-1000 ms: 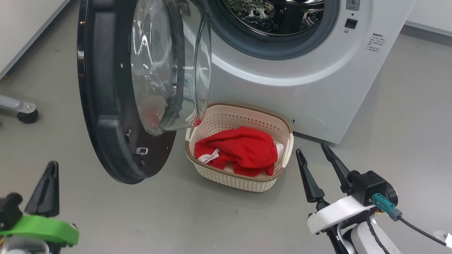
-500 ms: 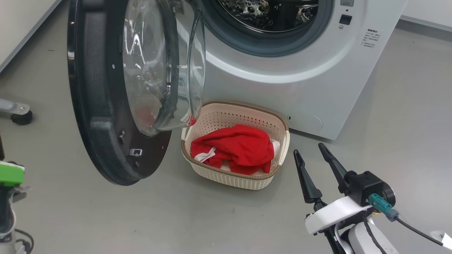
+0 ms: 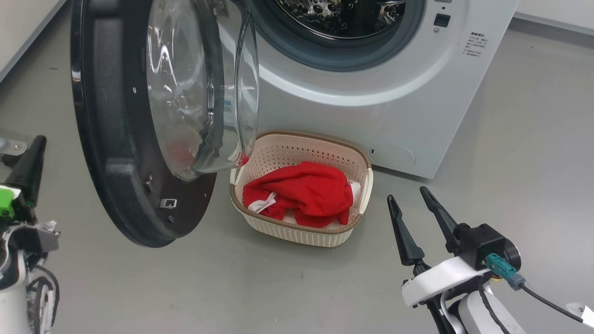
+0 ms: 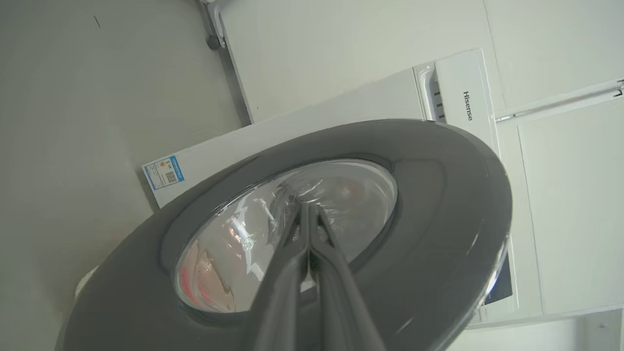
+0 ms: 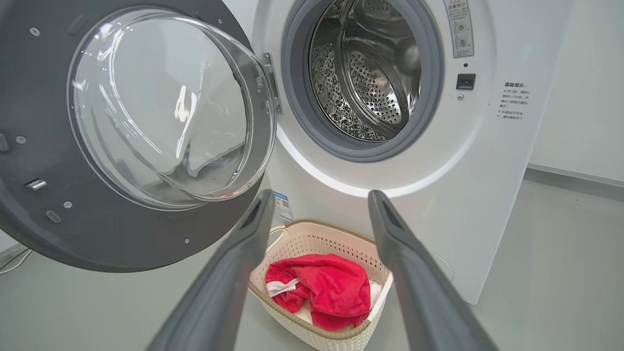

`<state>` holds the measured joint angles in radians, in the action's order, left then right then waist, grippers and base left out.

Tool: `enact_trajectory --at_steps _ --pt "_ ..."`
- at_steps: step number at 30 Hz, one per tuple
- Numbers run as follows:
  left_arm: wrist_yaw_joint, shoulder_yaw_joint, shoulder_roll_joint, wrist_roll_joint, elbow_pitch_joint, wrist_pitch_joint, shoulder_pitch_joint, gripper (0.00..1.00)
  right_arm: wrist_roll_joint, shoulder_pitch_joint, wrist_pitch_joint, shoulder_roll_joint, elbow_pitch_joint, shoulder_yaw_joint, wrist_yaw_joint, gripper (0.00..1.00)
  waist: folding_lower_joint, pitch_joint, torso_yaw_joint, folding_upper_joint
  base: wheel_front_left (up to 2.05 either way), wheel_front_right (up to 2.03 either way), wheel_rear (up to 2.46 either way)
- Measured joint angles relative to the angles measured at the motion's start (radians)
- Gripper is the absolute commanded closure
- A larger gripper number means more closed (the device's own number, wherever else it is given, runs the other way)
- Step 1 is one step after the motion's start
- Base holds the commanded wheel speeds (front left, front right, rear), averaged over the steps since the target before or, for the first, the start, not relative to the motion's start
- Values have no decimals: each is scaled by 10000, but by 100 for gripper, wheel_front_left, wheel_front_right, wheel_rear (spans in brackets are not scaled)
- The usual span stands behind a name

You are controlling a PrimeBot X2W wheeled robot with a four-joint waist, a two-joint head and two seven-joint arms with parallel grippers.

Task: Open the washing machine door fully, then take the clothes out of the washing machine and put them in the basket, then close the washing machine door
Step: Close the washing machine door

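Note:
The washing machine door [image 3: 116, 153] hangs wide open to the left of the white washing machine [image 3: 371, 106], whose steel drum [image 5: 370, 83] holds nothing I can see. On the floor below the opening, the cream basket [image 3: 357, 185] contains the red clothes [image 3: 306, 192]. My right gripper [image 3: 406, 194] is open and holds nothing, low and to the right of the basket. In the right wrist view its fingers frame the basket [image 5: 341, 234] and clothes [image 5: 326, 287]. My left gripper [image 3: 37, 141] is shut on nothing, left of the door. In the left wrist view the left gripper [image 4: 307, 207] points at the door's outer face [image 4: 438, 195].
Grey floor [image 3: 510, 139] runs all around the machine. A white wall or cabinet panel [image 3: 23, 28] lines the far left. A grey caster foot [image 3: 11, 148] sits on the floor behind my left gripper.
The head camera has shifted, sliding the scene left. My left gripper has swung from the lower left corner up to the door's outer side. The right gripper, basket and clothes have stayed put.

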<state>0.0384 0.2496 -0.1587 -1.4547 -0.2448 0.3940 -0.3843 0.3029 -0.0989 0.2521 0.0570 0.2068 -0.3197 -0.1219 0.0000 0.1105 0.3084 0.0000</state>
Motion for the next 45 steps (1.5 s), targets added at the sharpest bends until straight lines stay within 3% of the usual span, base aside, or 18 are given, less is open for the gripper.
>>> enact_trajectory --at_steps 4,7,19,24,45 --pt "665 295 253 -982 6 763 -237 100 0 -1 0 0 0 17 0 0 0 12 -47 0 0 0 0" --pt "786 447 320 -1526 36 1248 -307 100 -6 -1 0 -2 2 33 0 0 0 16 -75 0 0 0 0" --pt "809 397 765 -2951 506 2849 -283 100 -63 -5 0 -2 17 42 0 0 0 23 -133 0 0 0 0" --pt "886 688 1189 -4174 658 3231 -274 100 -67 -5 0 -2 59 25 0 0 0 11 -154 0 0 0 0" --pt "886 -272 1162 -5030 1126 3530 695 100 -140 -187 0 -8 186 -416 -2 0 0 145 -972 0 0 0 0"
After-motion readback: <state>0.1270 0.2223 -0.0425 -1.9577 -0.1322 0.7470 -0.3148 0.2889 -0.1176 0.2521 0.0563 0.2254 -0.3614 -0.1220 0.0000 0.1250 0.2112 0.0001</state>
